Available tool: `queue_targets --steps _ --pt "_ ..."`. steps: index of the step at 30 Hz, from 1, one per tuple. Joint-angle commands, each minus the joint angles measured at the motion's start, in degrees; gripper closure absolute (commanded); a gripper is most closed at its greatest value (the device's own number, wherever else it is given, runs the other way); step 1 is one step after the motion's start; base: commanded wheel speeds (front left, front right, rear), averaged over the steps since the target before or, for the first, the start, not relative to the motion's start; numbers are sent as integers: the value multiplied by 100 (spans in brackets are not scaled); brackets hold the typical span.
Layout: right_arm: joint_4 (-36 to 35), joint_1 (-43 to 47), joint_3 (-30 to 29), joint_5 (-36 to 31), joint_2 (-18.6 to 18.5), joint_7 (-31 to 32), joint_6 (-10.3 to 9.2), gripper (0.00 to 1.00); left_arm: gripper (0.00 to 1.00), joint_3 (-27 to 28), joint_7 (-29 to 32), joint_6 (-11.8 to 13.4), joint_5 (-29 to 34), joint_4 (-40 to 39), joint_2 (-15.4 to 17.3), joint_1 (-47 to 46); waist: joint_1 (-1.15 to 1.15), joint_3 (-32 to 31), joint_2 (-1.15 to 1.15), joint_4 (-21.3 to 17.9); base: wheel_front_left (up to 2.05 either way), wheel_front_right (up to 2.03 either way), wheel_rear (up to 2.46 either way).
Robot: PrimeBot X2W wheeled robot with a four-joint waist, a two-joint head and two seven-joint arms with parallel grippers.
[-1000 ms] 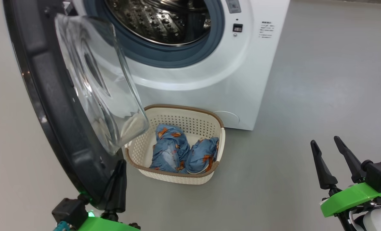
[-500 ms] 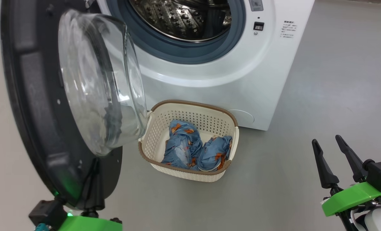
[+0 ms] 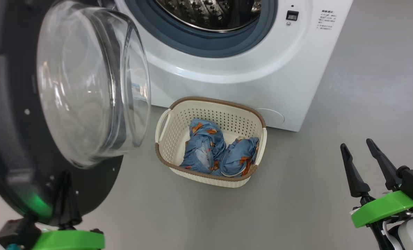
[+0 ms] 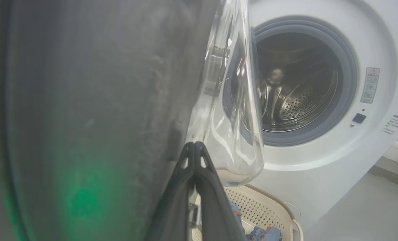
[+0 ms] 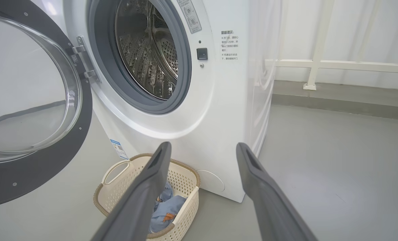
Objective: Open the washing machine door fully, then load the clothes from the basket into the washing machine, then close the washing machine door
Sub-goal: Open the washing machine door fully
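Observation:
The washing machine (image 3: 262, 66) (image 5: 219, 100) stands with its drum (image 5: 148, 50) (image 4: 296, 90) exposed. Its door (image 3: 25, 114) (image 5: 28, 160) (image 4: 85, 117) hangs swung out to the left, black rim around a clear glass bowl (image 3: 88, 83). My left gripper (image 3: 65, 177) (image 4: 194, 144) is shut, its fingers resting against the inner face of the door's lower rim. The cream basket (image 3: 168, 128) (image 5: 185, 209) sits on the floor before the machine, holding two light-blue clothes (image 3: 206, 149) (image 5: 167, 209). My right gripper (image 3: 357, 147) (image 5: 202, 149) is open and empty, off to the right above the floor.
Grey floor (image 3: 297, 208) spreads to the right of the machine and in front of the basket. A white railing (image 5: 319, 63) and wall stand behind the machine on its right side.
The door has swung further open to the left with my left gripper against its rim. The head view has shifted, so machine and basket sit further right. The right gripper has moved slightly.

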Motion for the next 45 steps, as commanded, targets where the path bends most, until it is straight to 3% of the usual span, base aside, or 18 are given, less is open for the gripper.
queue_targets --steps 1,31,45 --pt "-147 -154 66 -25 -134 -70 31 0 100 359 -61 91 77 -55 208 -241 0 59 0 36 0 0 0" --pt "-147 -378 166 -28 -349 -70 31 0 100 1773 -61 63 209 1043 893 -1238 0 362 0 163 0 0 0" --pt "-199 -490 218 -44 -463 -70 31 0 100 2420 -61 -108 406 1958 1322 -1905 0 589 0 141 0 0 0"
